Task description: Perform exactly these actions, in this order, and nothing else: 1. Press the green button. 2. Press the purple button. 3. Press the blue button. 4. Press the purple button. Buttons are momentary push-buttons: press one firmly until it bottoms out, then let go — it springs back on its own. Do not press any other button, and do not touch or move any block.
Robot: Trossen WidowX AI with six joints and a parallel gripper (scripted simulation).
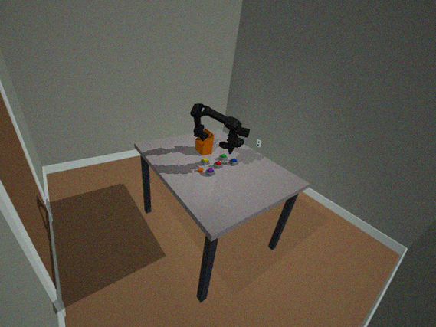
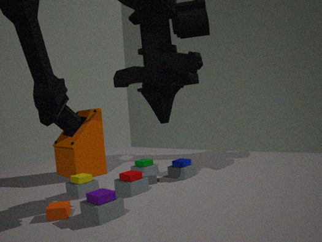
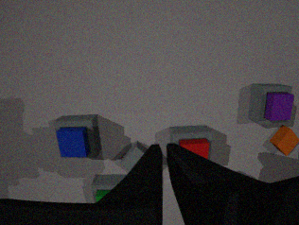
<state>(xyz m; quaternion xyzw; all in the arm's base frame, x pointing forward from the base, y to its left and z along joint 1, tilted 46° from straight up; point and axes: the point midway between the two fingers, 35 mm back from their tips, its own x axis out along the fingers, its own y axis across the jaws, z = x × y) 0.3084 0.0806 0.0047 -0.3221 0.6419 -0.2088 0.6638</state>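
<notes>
My gripper (image 1: 230, 150) (image 2: 163, 121) (image 3: 162, 151) is shut and empty. It hangs well above the table, over the area between the green button (image 1: 223, 155) (image 2: 143, 162) and the blue button (image 1: 233, 160) (image 2: 181, 162) (image 3: 72, 142). In the wrist view the green button (image 3: 102, 194) is mostly hidden behind the left finger. The purple button (image 1: 210, 169) (image 2: 100, 195) (image 3: 278, 105) sits at the front of the cluster, up and untouched. Each button sits on a grey housing.
A red button (image 1: 218, 162) (image 2: 130, 175) (image 3: 195, 147) and a yellow button (image 1: 204, 159) (image 2: 81, 178) stand in the same cluster. An orange block (image 1: 200, 170) (image 2: 58, 209) (image 3: 286, 139) lies next to the purple button. The arm's orange base (image 1: 205, 145) (image 2: 81, 147) stands behind them on the grey table (image 1: 245, 198) (image 2: 251, 211).
</notes>
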